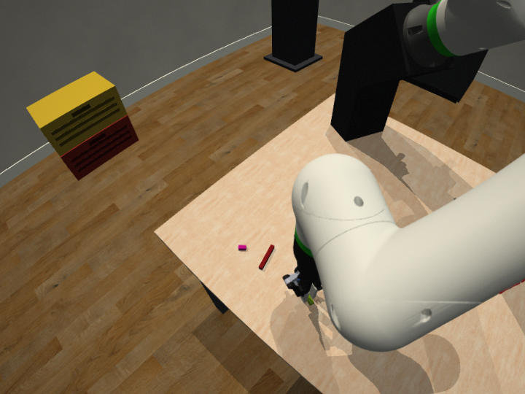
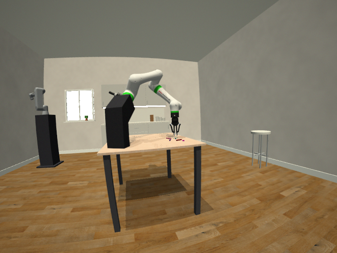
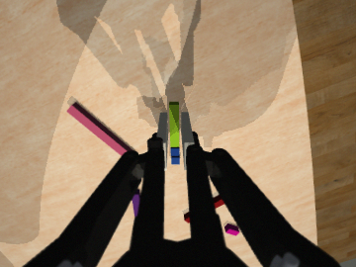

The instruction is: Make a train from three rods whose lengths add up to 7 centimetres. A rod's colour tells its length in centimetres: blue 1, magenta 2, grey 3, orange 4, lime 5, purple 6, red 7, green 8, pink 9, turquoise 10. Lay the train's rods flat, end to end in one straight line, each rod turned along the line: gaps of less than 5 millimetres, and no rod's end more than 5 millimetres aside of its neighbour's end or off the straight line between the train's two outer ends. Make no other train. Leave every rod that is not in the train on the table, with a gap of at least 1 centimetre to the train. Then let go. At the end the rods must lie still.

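A lime rod [image 3: 173, 126] [image 1: 310, 300] lies flat on the table [image 1: 211, 216] [image 2: 152, 148], between my gripper's [image 3: 174, 134] [image 1: 303, 291] [image 2: 175, 135] two finger pads. The pads stand a little apart from its sides, so the gripper is slightly open and low over the table. A short blue piece [image 3: 175, 156] lies end to end with the lime rod's near end; I cannot tell whether it is one rod or two. The big arm link hides most of this spot in the top view.
A pink rod [image 3: 99, 128] lies to the left, and a purple rod [image 3: 135, 204] is partly hidden under the fingers. A red rod [image 1: 266, 257] [image 3: 218, 202] and a magenta rod [image 1: 242, 246] [image 3: 231, 228] lie towards the table's edge. The black arm base [image 1: 364, 85] stands at the back.
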You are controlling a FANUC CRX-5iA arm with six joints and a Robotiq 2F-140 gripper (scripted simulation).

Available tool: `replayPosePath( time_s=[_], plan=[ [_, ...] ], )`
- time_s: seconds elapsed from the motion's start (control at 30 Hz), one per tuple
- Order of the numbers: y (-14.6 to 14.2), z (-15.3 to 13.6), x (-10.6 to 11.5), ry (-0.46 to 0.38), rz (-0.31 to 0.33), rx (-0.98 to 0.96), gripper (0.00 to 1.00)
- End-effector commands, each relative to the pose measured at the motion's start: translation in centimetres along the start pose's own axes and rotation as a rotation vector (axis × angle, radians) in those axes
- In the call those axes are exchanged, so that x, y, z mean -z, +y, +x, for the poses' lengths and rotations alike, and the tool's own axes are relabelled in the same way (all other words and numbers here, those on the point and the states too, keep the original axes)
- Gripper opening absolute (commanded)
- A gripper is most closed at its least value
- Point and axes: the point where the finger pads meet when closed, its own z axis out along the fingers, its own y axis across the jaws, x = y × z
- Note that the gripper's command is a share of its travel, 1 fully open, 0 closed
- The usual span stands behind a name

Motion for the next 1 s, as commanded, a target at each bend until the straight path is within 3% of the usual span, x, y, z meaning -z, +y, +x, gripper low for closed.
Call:
replayPosePath(
  time_s=[0.0,0.13,0.63,0.97],
  plan=[
    [0.0,0.0,0.0,0.0,0.0,0.0,0.1],
    [0.0,0.0,0.0,0.0,0.0,0.0,0.15],
    [0.0,0.0,0.3,0.0,0.0,0.0,0.15],
    [0.0,0.0,4.4,0.0,0.0,0.0,0.15]
  ],
)
